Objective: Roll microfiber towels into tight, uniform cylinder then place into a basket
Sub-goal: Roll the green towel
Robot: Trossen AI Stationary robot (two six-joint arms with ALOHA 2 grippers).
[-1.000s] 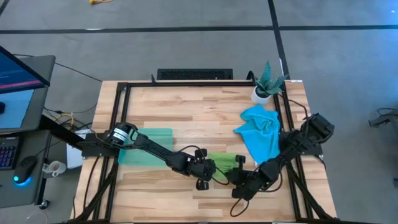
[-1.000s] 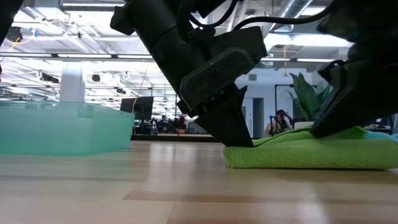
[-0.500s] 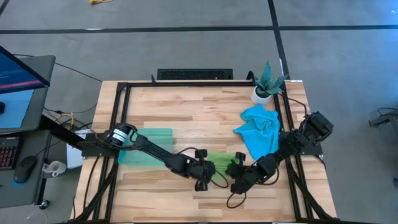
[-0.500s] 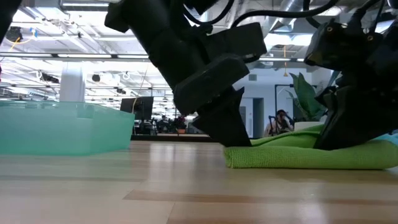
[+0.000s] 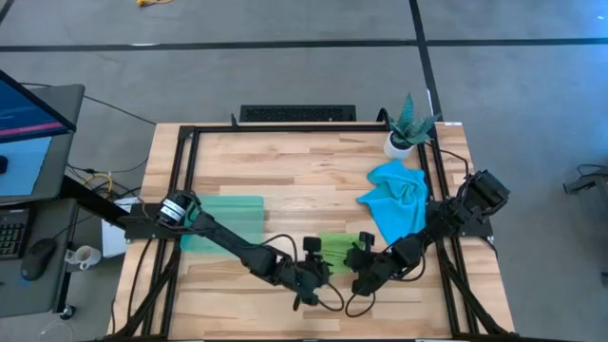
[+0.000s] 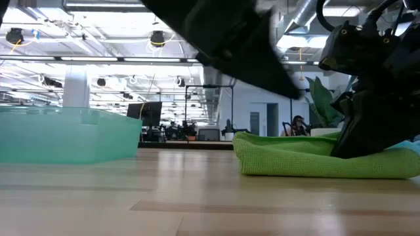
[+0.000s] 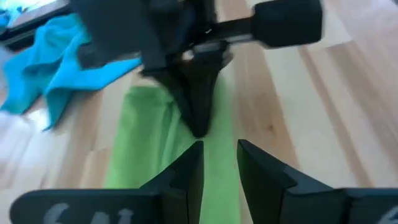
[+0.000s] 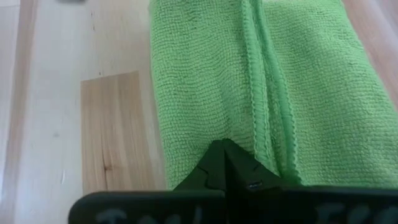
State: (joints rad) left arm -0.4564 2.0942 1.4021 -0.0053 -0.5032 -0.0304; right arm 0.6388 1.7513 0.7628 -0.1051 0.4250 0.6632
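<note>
The lime green towel (image 5: 338, 245) lies folded into a narrow strip on the table; the low view shows it flat (image 6: 308, 160). My right gripper (image 5: 362, 258) is shut, and its tips rest on the strip's right end (image 8: 224, 152). My left gripper (image 7: 219, 152) hovers above the strip's left end with a narrow gap between its fingers, holding nothing; it is raised in the low view (image 6: 230, 39). The sky blue towel (image 5: 399, 198) lies crumpled at the right. The teal basket (image 5: 224, 222) stands at the left. My right gripper presses its shut fingertips (image 8: 214, 163) down on the top layer of the green towel, beside a hemmed edge (image 8: 261, 134) near the strip's right end. The fingers slant down from the table's right and near side. The towel lies flat on the table.
A potted plant (image 5: 407, 128) stands at the far right corner, behind the blue towel. A black frame (image 5: 190, 142) runs around the tabletop. Bare wood lies between the basket and the green towel (image 6: 184, 190).
My left gripper has lifted off the green towel's left end and drawn back toward the table's near edge; that end now stands a little higher. My right gripper has moved down onto the towel's right end.
</note>
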